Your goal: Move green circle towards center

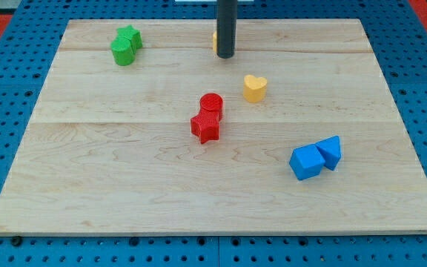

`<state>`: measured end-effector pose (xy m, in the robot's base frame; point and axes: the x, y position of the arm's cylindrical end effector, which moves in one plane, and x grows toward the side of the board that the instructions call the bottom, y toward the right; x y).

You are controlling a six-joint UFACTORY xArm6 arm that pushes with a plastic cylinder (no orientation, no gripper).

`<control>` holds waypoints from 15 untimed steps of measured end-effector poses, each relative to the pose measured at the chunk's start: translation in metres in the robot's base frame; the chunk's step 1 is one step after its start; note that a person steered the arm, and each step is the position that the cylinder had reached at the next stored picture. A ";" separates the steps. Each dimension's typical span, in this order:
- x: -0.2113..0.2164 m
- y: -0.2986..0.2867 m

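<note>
Green circle [123, 53] sat top left, touching green star [131, 37]. Tip [225, 56] well apart to right, beside yellow block [215, 41]. No pincer on rig.

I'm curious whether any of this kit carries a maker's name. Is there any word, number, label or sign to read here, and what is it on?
None: no text, number or logo can be read anywhere.
Wooden board: bare grain only.
Blue pegboard around it: plain holes.
Coloured blocks, such as the green circle and yellow heart: unmarked.
Dark rod ending in my tip: unmarked.
</note>
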<state>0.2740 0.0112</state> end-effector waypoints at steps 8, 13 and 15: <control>0.050 -0.177; 0.135 -0.091; 0.148 -0.038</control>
<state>0.4221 -0.0268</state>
